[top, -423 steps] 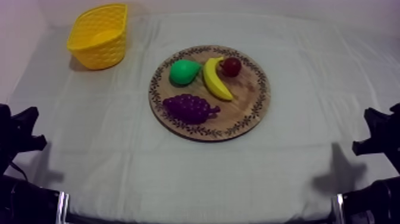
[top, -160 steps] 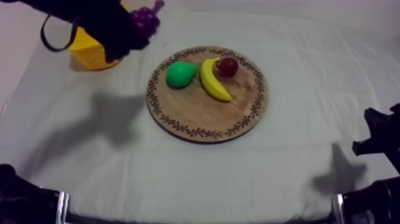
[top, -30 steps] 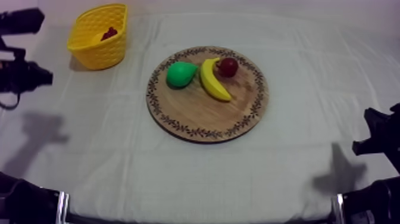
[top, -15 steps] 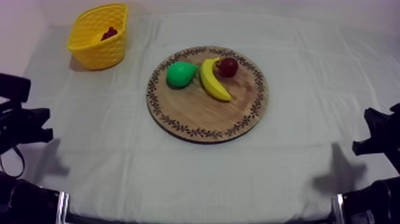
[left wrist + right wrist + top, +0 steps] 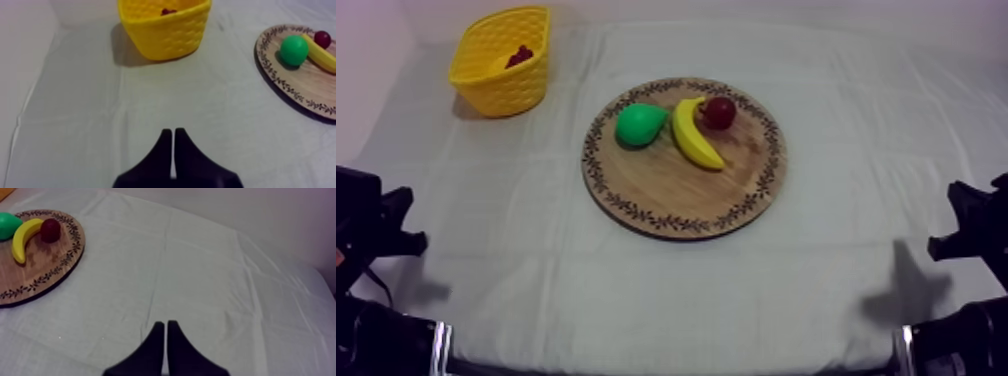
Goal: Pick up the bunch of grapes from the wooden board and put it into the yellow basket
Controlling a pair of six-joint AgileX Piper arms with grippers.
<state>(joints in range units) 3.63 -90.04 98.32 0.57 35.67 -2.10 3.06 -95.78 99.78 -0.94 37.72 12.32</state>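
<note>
Grapes [image 5: 519, 56] in basket [image 5: 504, 92] — behind-left of board [image 5: 686, 192] (pear [image 5: 639, 124], banana [image 5: 693, 135] on it).

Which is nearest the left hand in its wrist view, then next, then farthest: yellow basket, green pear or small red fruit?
1. Yellow lattice basket, straight ahead of the left hand.
2. Green toy pear, off to the side on the round wooden board.
3. Small red fruit, beyond the pear.
</note>
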